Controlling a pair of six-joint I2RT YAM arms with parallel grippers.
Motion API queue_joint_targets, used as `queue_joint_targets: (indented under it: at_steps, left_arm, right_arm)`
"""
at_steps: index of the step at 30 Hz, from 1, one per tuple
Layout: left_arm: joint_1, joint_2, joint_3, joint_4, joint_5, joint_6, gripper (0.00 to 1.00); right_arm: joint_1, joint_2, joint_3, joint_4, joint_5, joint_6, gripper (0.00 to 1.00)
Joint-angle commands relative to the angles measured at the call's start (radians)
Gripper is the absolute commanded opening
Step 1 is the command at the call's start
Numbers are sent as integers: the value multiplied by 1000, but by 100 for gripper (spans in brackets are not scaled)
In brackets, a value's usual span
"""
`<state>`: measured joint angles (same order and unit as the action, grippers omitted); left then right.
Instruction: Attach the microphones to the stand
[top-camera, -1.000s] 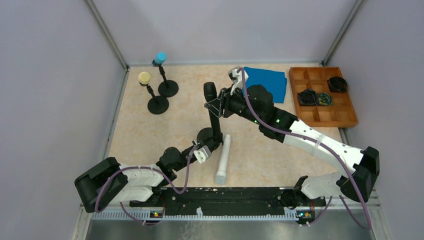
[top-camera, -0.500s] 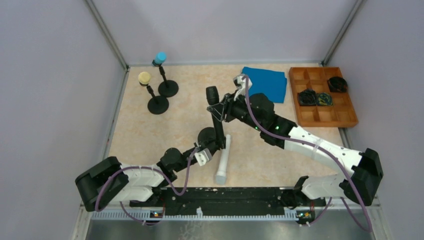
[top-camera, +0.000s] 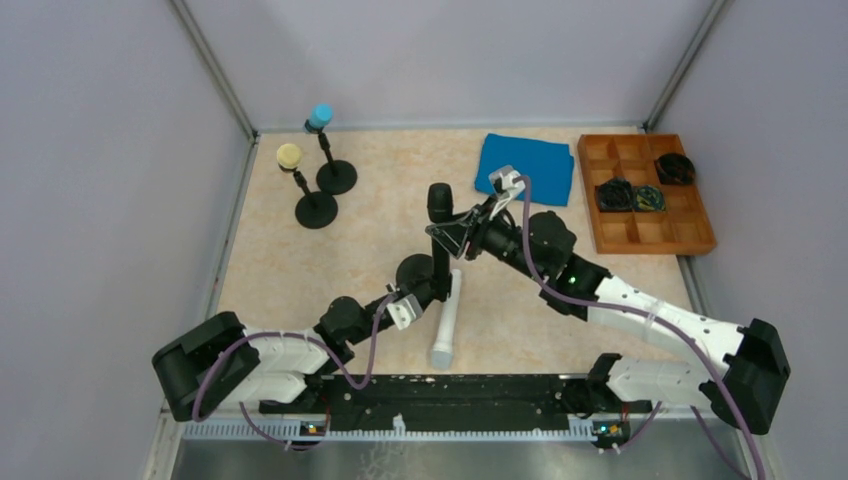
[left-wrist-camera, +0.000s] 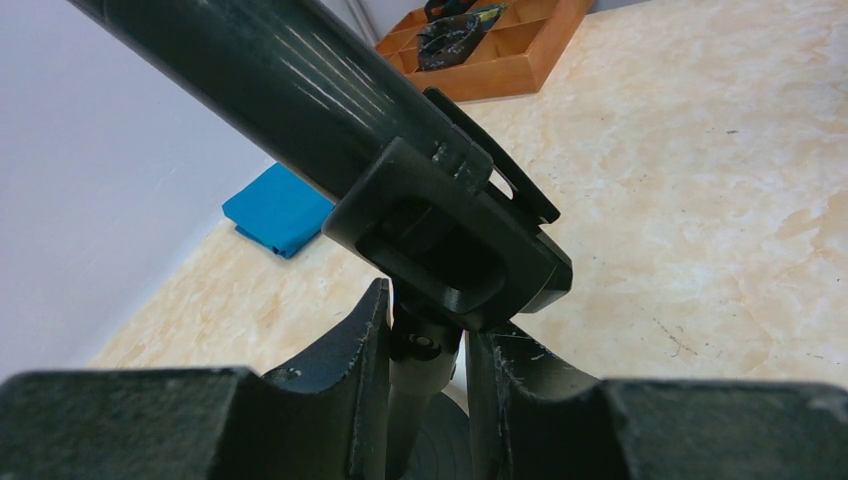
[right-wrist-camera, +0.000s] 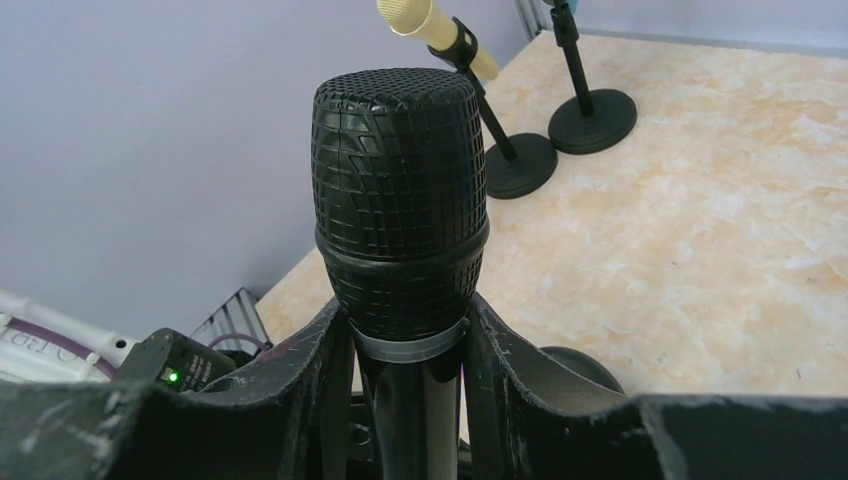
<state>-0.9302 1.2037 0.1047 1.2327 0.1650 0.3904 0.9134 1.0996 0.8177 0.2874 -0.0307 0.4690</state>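
Nearest, the white microphone (top-camera: 447, 320) lies flat on the desk (top-camera: 300, 270), just beside a round stand base. Our left claw (left-wrist-camera: 425, 320) is clenched on the stem of the stand (left-wrist-camera: 410, 400), just under its clip. Our right claw (right-wrist-camera: 405, 320) grasps the black microphone (right-wrist-camera: 400, 220) below its head, which shows a grid-textured cap, a grey ring and a glossy shaft against that clip. Farther left, the cream microphone (top-camera: 289, 156) and the light blue microphone (top-camera: 321, 115) sit on two other stands (top-camera: 316, 210).

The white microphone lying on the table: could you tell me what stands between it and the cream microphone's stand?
The top view shows the stand holding the black microphone, with the left gripper shut on its post.
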Motion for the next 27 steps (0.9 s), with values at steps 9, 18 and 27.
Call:
queue_joint_targets:
  at_steps: [9,18,27]
  left_arm:
    - [42,51,0,-96,-219,-143,0]
    - [68,68,-18,-35,-268,-217,0]
    - [95,59,-15,-37,-260,-242,0]
  right_arm:
    - [91,147,-64,-456,-276,-53,0]
    - [107,111,-148,-479,-230,-39,0]
    - [127,125,-194,-498,-247,-38,0]
